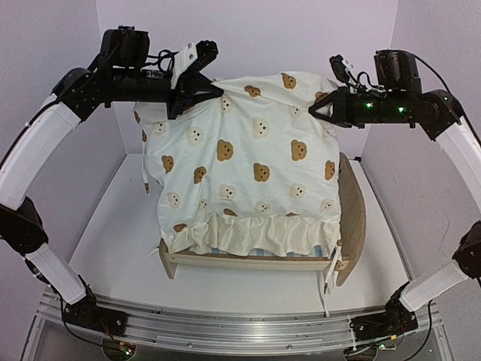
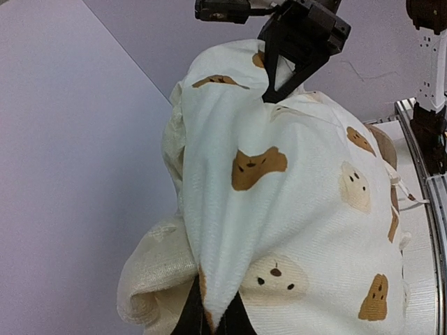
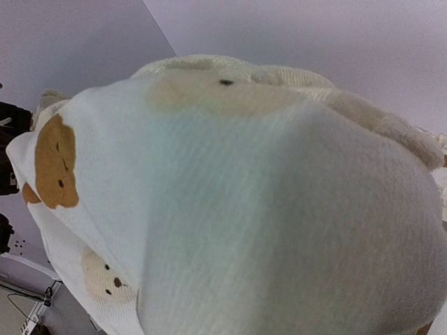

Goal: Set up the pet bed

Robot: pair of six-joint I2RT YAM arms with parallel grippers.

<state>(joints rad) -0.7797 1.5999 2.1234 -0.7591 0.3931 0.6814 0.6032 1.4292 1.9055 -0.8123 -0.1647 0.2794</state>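
Hanging between the 2 sets of fingers in the top view, the cream bear-print cushion (image 1: 248, 158) draped down like a sheet. The left gripper (image 1: 197, 90) was pinched fully closed on its upper left corner. The right gripper (image 1: 323, 107) was likewise clamped tight on the upper right corner. Below both grippers stood the pet bed (image 1: 248, 263) on the white table (image 1: 113, 248). The cushion's frilled lower edge lay over the bed's front, and a strip of blue striping showed under it. The rounded headboard (image 1: 352, 214) stood below the right fingers.

From the left wrist, 2 dark fingertips (image 2: 190, 315) met at the bottom edge with a fold of cushion nipped between them. The fabric rose away from them to the right gripper, which was closed on a bunched corner at the far top.

From the right wrist, the cushion filled almost everything just ahead of the fingers. It hid them, so the grip itself could not be seen there.
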